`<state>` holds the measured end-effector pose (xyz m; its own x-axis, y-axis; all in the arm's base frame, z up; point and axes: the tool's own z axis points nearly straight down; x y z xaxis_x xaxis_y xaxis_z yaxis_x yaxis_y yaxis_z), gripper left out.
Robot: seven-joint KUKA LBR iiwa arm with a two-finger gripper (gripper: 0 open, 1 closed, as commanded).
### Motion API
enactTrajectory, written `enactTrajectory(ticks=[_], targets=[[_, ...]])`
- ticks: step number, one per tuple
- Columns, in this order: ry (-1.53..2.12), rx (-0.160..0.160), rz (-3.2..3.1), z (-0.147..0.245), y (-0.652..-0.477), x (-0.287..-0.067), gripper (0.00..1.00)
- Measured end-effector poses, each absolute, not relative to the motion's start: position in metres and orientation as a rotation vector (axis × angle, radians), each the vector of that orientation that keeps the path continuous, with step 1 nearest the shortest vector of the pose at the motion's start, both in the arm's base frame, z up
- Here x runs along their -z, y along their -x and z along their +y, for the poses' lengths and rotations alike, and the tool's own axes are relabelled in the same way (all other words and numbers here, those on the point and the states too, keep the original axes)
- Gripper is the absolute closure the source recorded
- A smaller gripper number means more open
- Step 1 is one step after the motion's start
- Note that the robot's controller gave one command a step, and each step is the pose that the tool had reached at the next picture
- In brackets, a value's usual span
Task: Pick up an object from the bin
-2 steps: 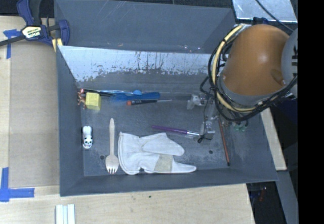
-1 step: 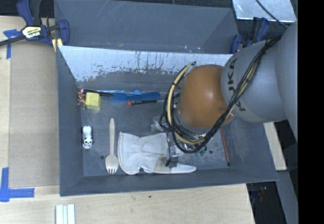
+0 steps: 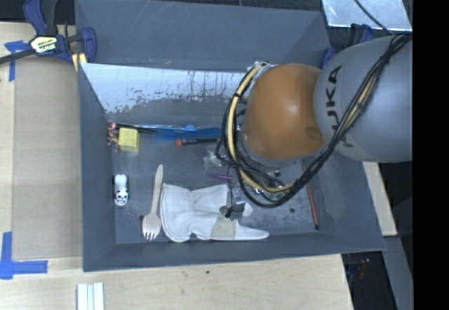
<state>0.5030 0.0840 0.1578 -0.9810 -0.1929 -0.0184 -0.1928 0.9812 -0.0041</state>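
My gripper (image 3: 234,209) hangs low in the front middle of the bin. Its tip is at the right part of a crumpled white glove (image 3: 188,213), which lies along the front wall. I cannot tell whether it touches the glove. Just left of the glove lies a cream plastic fork (image 3: 153,207), tines toward the front. A small purple and grey item (image 3: 217,170) lies just behind the gripper, partly hidden by the arm's cables.
A yellow block (image 3: 128,139) and a blue pen-like stick (image 3: 175,134) lie along the back wall. A small white figure with black marks (image 3: 121,190) stands at the left. A thin reddish stick (image 3: 311,206) lies at the right. The arm's orange cover hides the bin's middle right.
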Motion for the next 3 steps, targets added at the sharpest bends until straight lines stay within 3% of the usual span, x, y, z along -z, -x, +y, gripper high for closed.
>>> enactTrajectory(ticks=[1,2,3], targets=[[0.287,0.002,3.126,0.06,-0.501,-0.076,0.0],[0.164,-0.003,3.111,0.047,-0.518,-0.071,0.0],[0.279,0.001,3.122,0.059,-0.503,-0.077,1.0]])
